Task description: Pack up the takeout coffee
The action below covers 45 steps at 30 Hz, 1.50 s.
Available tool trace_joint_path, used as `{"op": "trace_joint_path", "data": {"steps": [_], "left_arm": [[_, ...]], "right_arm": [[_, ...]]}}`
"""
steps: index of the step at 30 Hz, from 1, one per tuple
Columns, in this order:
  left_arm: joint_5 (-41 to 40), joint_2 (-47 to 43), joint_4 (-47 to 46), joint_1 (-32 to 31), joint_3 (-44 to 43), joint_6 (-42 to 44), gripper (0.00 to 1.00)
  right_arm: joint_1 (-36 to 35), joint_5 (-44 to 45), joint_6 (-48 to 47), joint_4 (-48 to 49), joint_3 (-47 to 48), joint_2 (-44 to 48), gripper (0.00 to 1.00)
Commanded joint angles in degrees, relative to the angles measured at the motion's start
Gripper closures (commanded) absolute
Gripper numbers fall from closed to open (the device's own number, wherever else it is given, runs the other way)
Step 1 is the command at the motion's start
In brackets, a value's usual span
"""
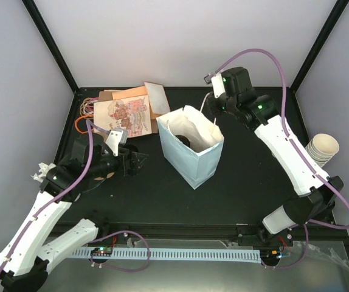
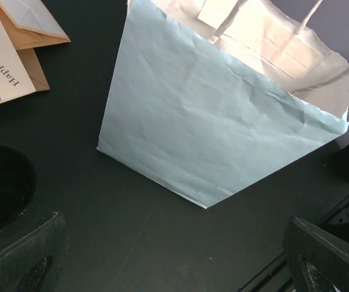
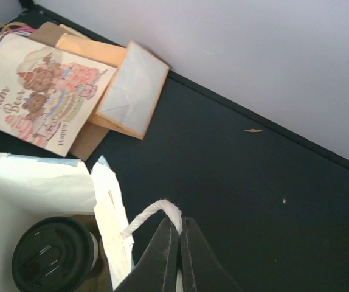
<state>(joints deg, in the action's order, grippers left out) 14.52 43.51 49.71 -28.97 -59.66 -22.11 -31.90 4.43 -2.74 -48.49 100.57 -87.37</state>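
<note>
A robotics test cell in a lab is shown. A black surface [image 1: 241, 182] is enclosed by plain pale walls [image 1: 162, 36] set in black frame posts [image 1: 50, 42]. A white left arm [image 1: 34, 225] and right arm [image 1: 290, 152] are bolted at its near edge, with purple cables [image 1: 272, 58] looped along them. A slotted cable rail [image 1: 180, 254] is fixed across the front. Printed paper bags [image 1: 123, 115] and stacked cups [image 1: 321, 149] are laid out at its edges.

And there it was: the takeout coffee [image 3: 51, 255] stood upright, deep inside the paper bag [image 3: 28, 182], black lid snapped on, cream cup wall peeking beneath.
</note>
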Motion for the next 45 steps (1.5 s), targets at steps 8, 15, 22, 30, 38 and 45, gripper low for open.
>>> {"op": "trace_joint_path", "data": {"steps": [8,15,22,30,38,45], "left_arm": [[-2.83,1.34,1.24,-0.16,-2.78,-0.39,0.01],[-3.27,2.2,1.36,-0.19,-3.01,-0.38,0.01],[-3.66,2.9,1.35,-0.21,-3.1,-0.19,0.01],[-3.96,2.64,1.68,-0.21,-2.88,-0.25,0.01],[-3.98,2.58,2.01,-0.21,-2.74,-0.17,0.01],[-4.07,2.64,2.14,-0.21,-2.74,-0.17,0.01]], "right_arm": [[5.13,6.11,4.26,3.16,-2.23,1.25,0.98],[6.31,11.26,7.72,4.44,-6.35,3.63,0.98],[6.85,14.11,9.45,4.85,-8.76,5.37,0.98],[6.89,15.66,9.77,5.33,-10.08,7.02,0.97],[6.94,16.35,9.83,5.45,-10.85,7.27,0.82],[6.98,16.47,9.59,4.79,-10.0,7.48,0.75]]}}
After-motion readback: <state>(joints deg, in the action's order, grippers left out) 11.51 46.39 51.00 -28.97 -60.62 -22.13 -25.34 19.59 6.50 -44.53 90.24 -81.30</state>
